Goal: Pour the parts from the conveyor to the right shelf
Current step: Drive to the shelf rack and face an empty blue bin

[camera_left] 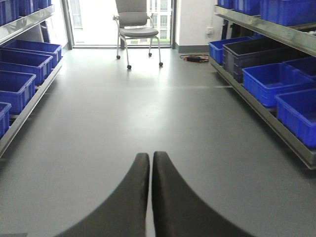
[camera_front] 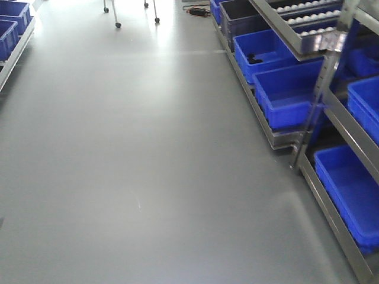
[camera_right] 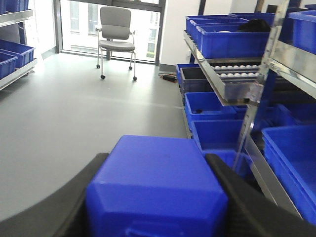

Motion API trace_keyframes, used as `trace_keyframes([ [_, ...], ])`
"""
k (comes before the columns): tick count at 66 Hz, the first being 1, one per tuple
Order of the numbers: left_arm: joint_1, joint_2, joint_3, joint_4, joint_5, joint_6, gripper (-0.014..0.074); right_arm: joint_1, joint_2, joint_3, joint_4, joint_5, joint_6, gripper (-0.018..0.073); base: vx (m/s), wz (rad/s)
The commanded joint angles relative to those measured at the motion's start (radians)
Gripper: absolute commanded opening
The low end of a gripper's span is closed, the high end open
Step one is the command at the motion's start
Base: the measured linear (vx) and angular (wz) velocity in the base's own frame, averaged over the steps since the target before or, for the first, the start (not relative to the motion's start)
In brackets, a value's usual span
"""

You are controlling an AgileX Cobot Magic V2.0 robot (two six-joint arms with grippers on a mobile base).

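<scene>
Right hand [camera_right: 157, 210] clamped on blue part [camera_right: 155, 177], lower centre; left hand [camera_left: 150, 160] pressed together, holding nothing; right shelf [camera_right: 232, 86] at frame right.

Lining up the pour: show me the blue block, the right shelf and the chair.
blue block [camera_right: 157, 185]: right wrist view, its top face.
right shelf [camera_right: 239, 92]: right wrist view, steel end rail of the upper level.
chair [camera_right: 115, 19]: right wrist view, its backrest.

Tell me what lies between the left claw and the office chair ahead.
Nothing but bare grey floor lies between the left claw and the office chair, as the left wrist view shows.
</scene>
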Motion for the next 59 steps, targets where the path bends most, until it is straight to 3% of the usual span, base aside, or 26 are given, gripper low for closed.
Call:
trace_keyframes([
  [1, -0.001, 0.013, -0.019, -0.008, -0.071, -0.008, -0.0006, -0.001, 0.015, -0.025, 0.008, -0.077, -0.002, -0.0005, 0.61, 0.17],
  [24, -0.001, 0.013, -0.019, -0.008, -0.071, -0.008, -0.0006, -0.001, 0.015, -0.025, 0.008, -0.077, -0.002, -0.0005, 0.55, 0.48],
  [59, -0.001, 0.013, -0.019, -0.008, -0.071, -0.008, -0.0006, -0.001, 0.015, -0.025, 0.008, -0.076, -0.002, -0.0005, 0.44, 0.95],
])
